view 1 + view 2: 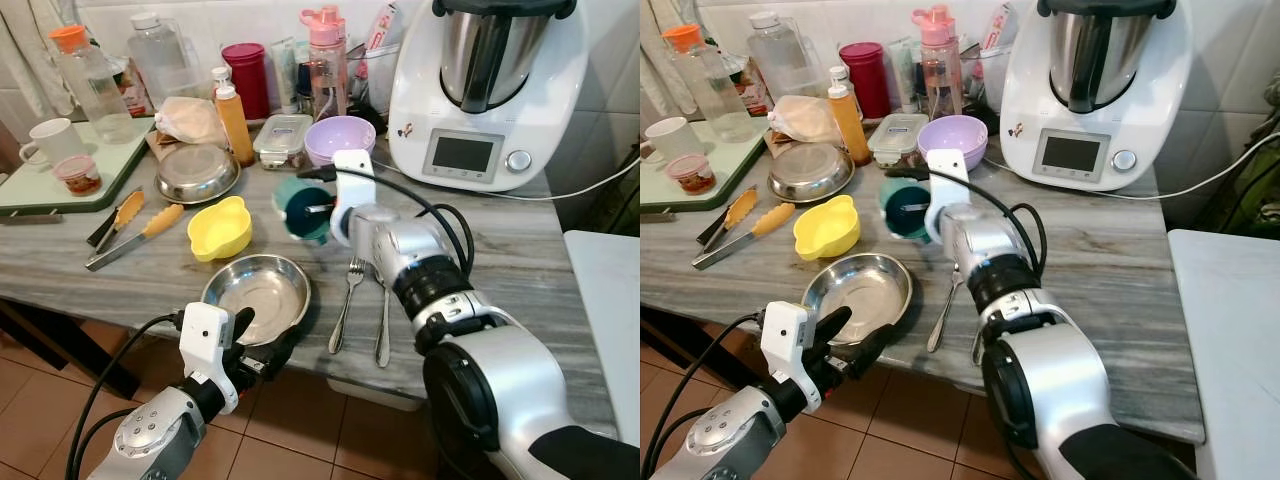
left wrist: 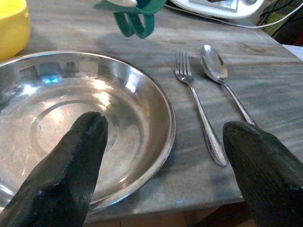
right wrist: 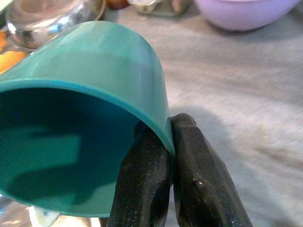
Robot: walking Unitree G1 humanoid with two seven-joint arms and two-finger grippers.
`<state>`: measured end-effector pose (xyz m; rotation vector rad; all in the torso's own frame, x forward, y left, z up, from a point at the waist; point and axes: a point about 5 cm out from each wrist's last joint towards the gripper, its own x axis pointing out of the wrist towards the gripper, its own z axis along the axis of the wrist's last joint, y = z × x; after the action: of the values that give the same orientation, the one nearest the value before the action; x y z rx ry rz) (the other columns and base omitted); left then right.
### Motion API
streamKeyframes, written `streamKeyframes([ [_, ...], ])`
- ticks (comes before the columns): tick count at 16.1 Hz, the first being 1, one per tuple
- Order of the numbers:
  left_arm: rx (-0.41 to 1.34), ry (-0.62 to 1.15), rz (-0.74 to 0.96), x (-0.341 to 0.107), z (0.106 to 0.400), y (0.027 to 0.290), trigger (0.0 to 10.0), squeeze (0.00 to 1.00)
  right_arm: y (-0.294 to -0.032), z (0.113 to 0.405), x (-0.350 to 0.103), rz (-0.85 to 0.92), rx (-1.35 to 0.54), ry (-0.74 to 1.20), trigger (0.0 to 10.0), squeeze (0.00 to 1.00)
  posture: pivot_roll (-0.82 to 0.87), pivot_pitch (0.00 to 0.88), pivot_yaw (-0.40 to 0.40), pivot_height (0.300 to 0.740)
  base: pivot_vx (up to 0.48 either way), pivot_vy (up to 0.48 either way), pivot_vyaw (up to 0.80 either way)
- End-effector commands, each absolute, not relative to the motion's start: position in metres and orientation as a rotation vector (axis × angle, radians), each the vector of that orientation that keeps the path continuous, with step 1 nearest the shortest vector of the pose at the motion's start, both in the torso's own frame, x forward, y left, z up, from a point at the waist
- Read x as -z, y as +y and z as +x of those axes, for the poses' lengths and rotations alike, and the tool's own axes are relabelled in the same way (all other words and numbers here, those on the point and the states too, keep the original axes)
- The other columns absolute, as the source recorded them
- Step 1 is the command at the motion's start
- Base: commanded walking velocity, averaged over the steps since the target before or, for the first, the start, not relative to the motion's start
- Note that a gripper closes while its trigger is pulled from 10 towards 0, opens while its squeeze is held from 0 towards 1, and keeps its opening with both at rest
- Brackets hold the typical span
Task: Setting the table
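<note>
1. Teal cup [image 1: 301, 207]: looks like light, stiff plastic with a smooth wall. A rim pinch works but could slip or swing.
2. Right end effector [image 3: 166, 156] is clenched on the cup rim, holding it tilted above the surface, beyond the fork [image 1: 347, 299].
3. Left end effector [image 2: 165, 165] is released, its fingers straddling the near rim of the steel plate [image 1: 258, 292].

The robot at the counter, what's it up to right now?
It is setting a place. The right gripper pinches the rim of a teal cup, holding it tipped above the counter beyond the fork and spoon. The left gripper is open at the counter's near edge, one finger over the steel plate, the other beside its rim. Fork and spoon lie side by side right of the plate.
</note>
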<state>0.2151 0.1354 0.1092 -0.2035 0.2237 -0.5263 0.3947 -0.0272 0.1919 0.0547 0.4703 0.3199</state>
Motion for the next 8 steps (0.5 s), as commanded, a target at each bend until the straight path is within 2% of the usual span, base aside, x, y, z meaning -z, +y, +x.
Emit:
streamKeyframes([
  [1,0.515,0.236,-0.185,-0.1066,0.2158,0.1371,10.0,0.0,-0.0214,0.3956,-0.2098,0.068,-0.331,0.448,0.0,0.0,-0.07,0.03,0.079,0.74,0.0,0.0,0.0],
  [6,0.517,0.248,-0.181,-0.1045,0.214,0.1367,10.0,0.0,-0.0204,0.3904,-0.212,0.102,-0.325,0.526,0.0,0.0,-0.07,0.034,0.074,0.74,0.0,0.0,0.0],
  [8,0.521,0.255,-0.18,-0.1031,0.214,0.1355,10.0,0.0,-0.0278,0.386,-0.2075,0.123,-0.292,0.587,0.0,0.0,-0.08,0.038,0.069,0.74,0.0,0.0,0.0],
])
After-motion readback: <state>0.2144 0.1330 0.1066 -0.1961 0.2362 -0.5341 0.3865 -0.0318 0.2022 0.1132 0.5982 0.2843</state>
